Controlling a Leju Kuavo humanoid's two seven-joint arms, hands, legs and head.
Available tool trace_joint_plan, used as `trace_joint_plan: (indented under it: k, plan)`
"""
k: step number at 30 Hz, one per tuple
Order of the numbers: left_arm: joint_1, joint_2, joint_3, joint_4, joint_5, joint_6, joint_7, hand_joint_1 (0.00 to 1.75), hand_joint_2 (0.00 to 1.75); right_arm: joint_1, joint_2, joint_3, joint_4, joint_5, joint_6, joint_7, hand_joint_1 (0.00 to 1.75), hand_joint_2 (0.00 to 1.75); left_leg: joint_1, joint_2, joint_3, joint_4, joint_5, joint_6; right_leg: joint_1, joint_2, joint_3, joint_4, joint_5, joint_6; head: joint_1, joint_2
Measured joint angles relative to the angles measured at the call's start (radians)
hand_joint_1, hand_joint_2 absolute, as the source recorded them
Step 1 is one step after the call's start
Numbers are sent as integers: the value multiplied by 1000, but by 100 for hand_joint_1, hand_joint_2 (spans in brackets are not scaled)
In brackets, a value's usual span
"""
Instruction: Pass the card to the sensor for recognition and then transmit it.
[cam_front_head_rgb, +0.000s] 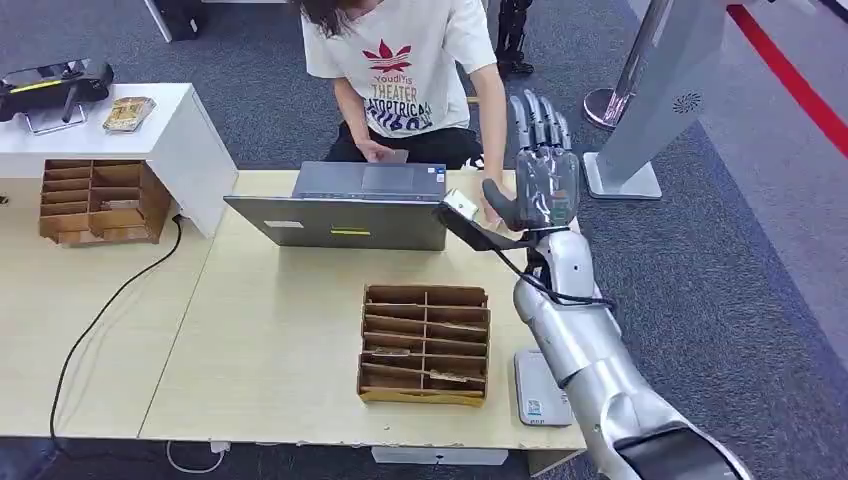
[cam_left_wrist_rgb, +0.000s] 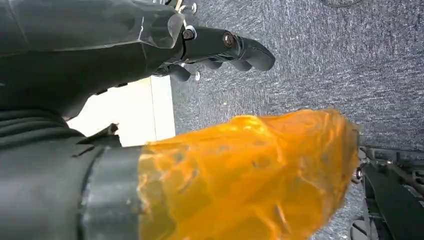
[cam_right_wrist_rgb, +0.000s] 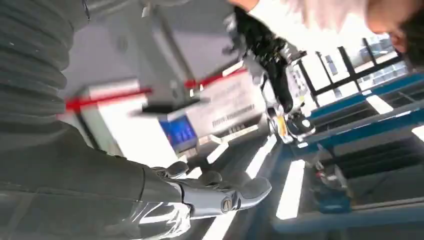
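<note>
Far left, you have a white cabinet (cam_front_head_rgb: 170, 140) with a wooden sorter (cam_front_head_rgb: 100, 203) tucked beside it, and a black cable (cam_front_head_rgb: 100, 320) trailing across the pale worktop (cam_front_head_rgb: 270, 350). The left robot hand (cam_left_wrist_rgb: 220, 50) hangs off the worktop's edge over grey carpet, fingers open with nothing in them.

Moving to the middle, an open grey laptop (cam_front_head_rgb: 350, 208) sits at the far edge of the worktop, and a brown slotted card holder (cam_front_head_rgb: 425, 343) lies nearer you. Behind the laptop a person in a white T-shirt (cam_front_head_rgb: 400, 60) holds a card (cam_front_head_rgb: 392, 156) in one hand, low against the body.

Right of the laptop, a small sensor on a black arm (cam_front_head_rgb: 462, 212) sits just beside the right robot hand (cam_front_head_rgb: 540, 170). That hand is raised upright, fingers straight and spread, holding nothing. A flat grey device (cam_front_head_rgb: 540, 390) lies by the holder, partly under the forearm. Farthest right stands a grey kiosk base (cam_front_head_rgb: 640, 150).
</note>
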Motion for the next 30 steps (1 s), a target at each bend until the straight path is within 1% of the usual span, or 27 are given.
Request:
trace_joint_plan:
  k: [1, 2, 5, 7, 8, 12, 20, 23, 26, 30]
  plan:
    - [0, 0, 1, 0, 5, 3, -2, 0, 0, 9, 10, -3, -18, -93, 0, -26, 0, 175, 0, 0, 0, 0, 0, 0, 0, 0, 0, 0, 0, 0, 0, 0]
    - [1, -1, 1, 0, 7, 7, -5, 0, 0, 21, 18, -4, -41, -158, 0, -37, 0, 175, 0, 0, 0, 0, 0, 0, 0, 0, 0, 0, 0, 0, 0, 0]
    - [2, -1, 3, 0, 16, 10, -7, 0, 0, 69, 40, -3, -136, -306, 10, -51, 0, 175, 0, 0, 0, 0, 0, 0, 0, 0, 0, 0, 0, 0, 0, 0]
    - [3, -2, 9, 0, 24, 14, -9, 0, 0, 113, 55, 10, -223, -438, 33, -67, 0, 175, 0, 0, 0, 0, 0, 0, 0, 0, 0, 0, 0, 0, 0, 0]
    - [4, -2, 13, 0, 27, 16, -10, 0, 0, 135, 58, 20, -263, -479, 44, -74, 0, 175, 0, 0, 0, 0, 0, 0, 0, 0, 0, 0, 0, 0, 0, 0]
    - [8, -2, 28, 0, 39, 17, -16, 0, 0, 214, 68, 63, -404, -565, 70, -91, 0, 175, 0, 0, -1, 0, 0, 0, 0, 0, -1, 0, 0, 0, 0, 0]
    - [23, 0, 66, 0, 71, 17, -33, 0, 0, 364, 58, 158, -644, -703, 147, -106, 0, 175, 0, 0, -1, 0, 0, 0, 0, 0, -1, 0, -1, 0, 0, 0]
    - [24, 0, 84, 0, 93, 16, -41, 0, 0, 419, 35, 194, -719, -768, 204, -97, 0, 175, 0, 0, -1, 0, 0, 0, 0, 0, -1, 0, -1, 0, 0, 0]
    - [25, 1, 102, 0, 108, 15, -43, 0, 0, 468, 6, 221, -770, -787, 245, -96, 0, 175, 0, 0, -1, -1, 0, 0, 0, 0, -1, 0, -1, 0, 0, 0]
    - [26, 2, 119, 0, 114, 15, -46, 0, 0, 515, -29, 245, -811, -795, 270, -94, 0, 175, 0, 0, -1, -1, 0, 0, 0, 0, -1, -1, -1, 0, 0, 0]
